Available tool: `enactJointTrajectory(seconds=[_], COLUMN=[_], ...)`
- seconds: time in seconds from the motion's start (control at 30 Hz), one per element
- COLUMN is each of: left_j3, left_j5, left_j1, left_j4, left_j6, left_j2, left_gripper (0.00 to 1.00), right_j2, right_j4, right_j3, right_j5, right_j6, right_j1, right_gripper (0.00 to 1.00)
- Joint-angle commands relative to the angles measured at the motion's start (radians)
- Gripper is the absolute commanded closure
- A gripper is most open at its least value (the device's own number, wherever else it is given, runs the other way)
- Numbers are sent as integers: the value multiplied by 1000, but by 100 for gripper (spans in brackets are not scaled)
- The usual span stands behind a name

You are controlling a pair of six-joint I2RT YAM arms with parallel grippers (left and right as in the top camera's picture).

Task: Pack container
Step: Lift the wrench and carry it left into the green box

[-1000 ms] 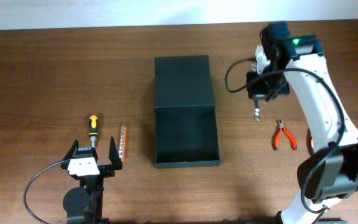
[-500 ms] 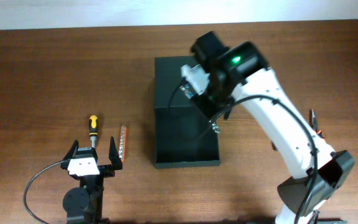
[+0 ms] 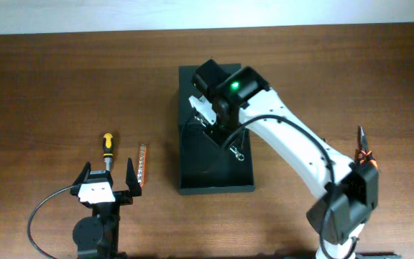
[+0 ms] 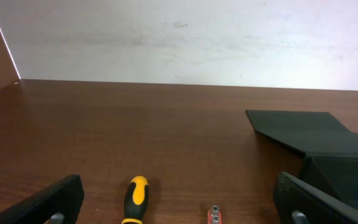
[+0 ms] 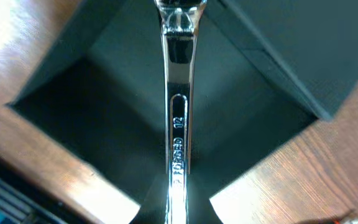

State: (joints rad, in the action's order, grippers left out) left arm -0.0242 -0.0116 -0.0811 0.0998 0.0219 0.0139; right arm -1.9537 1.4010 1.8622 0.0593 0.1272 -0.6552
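- Overhead view: the container (image 3: 214,188) sits at the centre of the counter (image 3: 49,86). Its open cavity faces the lower edge of the frame, and its flap lid (image 3: 189,78) lies back toward the upper edge.
- The right end effector (image 5: 178,211) is over the cavity, closed on a chrome wrench (image 5: 178,124). In the right wrist view the shank runs straight up the middle of the frame, stamped 12, with the box floor dark behind it.
- The wrench looks like steel, so I judge it stiff, heavy for its size and slick. A grip on the flat shank suits it, though it could swivel if held loosely.
- The container looks stiff-walled and matte. Its material cannot be told, and it is probably light enough to slide if bumped.
- To steady or shift it, the long side walls are the place to hold. The hinged flap is the weak part.
- The left end effector (image 3: 108,173) rests at lower left, fingers spread wide and holding nothing.
- Just above it lie a yellow-handled screwdriver (image 3: 107,146) and an orange bit strip (image 3: 141,165).
- Orange pliers (image 3: 365,149) lie at the right edge, partly hidden by the arm.
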Motion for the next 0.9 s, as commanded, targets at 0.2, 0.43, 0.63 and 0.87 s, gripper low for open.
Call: enactJointTrajectory(seconds=[0.2, 0.43, 0.63, 0.87], left_j3=[7, 7, 7, 7], left_j5=[-10, -10, -10, -10], left_j1=[-7, -7, -7, -7], left_j4=[-3, -3, -3, -3], left_j6=[-12, -12, -12, -12], left_j2=[-8, -8, -8, -8], left_gripper=[1, 1, 1, 1], right_j2=[-34, -34, -34, -35], right_j4=[-93, -183, -239, -288], right_j3=[-145, -257, -313, -316], right_j5=[40, 42, 43, 88], right_j6=[106, 131, 130, 130], right_j1=[-2, -2, -2, -2], right_gripper=[96, 96, 96, 96])
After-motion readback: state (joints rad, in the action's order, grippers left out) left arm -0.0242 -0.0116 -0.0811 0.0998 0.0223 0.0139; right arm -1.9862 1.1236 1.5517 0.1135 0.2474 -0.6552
